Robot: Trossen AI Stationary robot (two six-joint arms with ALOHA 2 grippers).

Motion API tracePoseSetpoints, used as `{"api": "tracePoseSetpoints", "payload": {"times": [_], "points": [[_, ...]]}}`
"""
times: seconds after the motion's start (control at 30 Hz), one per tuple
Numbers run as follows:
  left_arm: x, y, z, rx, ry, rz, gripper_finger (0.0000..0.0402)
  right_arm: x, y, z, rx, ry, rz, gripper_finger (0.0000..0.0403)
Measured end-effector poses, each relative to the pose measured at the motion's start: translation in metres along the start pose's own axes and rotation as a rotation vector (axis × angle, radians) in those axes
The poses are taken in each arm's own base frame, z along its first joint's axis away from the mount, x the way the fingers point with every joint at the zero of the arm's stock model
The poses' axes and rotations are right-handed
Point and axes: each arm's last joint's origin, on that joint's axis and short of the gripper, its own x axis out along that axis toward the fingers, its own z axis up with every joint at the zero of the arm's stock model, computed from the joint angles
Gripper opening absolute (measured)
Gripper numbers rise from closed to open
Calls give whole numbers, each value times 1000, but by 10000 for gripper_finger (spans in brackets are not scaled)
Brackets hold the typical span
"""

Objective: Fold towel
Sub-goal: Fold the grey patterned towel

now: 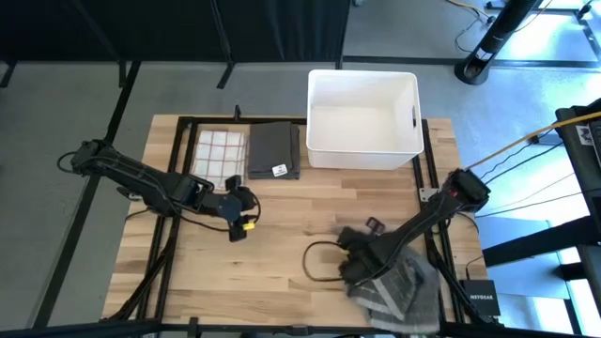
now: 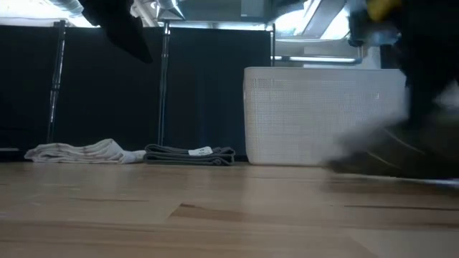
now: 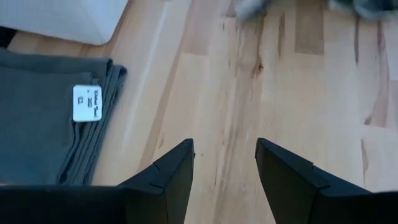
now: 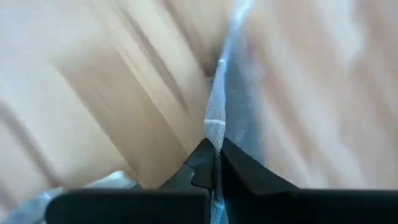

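Item: grey towel (image 1: 404, 286), rumpled at the bench's (image 1: 282, 272) near right corner, not yet folded; its edge is pinched between the pressed-together jaws of my right gripper (image 4: 217, 163). My left gripper (image 3: 224, 162) hovers over bare wood left of centre, jaws spread, holding nothing. Done, by the look of it: a folded dark towel (image 1: 274, 150) and a checked cloth (image 1: 218, 155) along the far edge. White bin (image 1: 362, 108) beside them, only a narrow gap between; nothing obstructs.

Black curtain (image 2: 107, 93) behind the table, grey floor (image 1: 526, 103), cables (image 1: 526, 141), bright light overhead
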Motion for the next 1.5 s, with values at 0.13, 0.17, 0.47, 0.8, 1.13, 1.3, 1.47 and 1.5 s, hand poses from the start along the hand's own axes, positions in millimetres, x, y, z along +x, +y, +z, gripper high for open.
{"api": "tracePoseSetpoints", "payload": {"times": [0.13, 0.17, 0.47, 0.8, 1.13, 1.3, 1.47, 1.5], "points": [[0, -2, 5, 35, -47, -17, 166, -31, 16, 26, -109, -315, 56, 9], [0, -3, 5, 46, -55, -20, 166, -36, 20, 32, -129, -383, 68, 11], [13, -19, 10, 146, -100, -76, 166, -15, 33, 60, -141, -663, 41, 6], [56, -33, 20, 245, -152, -112, 166, 14, 38, 58, -107, -772, 11, 7], [62, -26, 19, 226, -119, -106, 166, 17, 38, 56, -120, -749, 30, 8], [72, -28, 15, 246, -77, -112, 166, 16, 39, 57, -101, -763, 49, 10], [81, -23, 13, 264, -51, -88, 147, 16, 40, 57, -97, -766, 55, 11], [81, -22, 15, 256, -59, -85, 136, 17, 40, 57, -97, -766, 56, 13]]}}
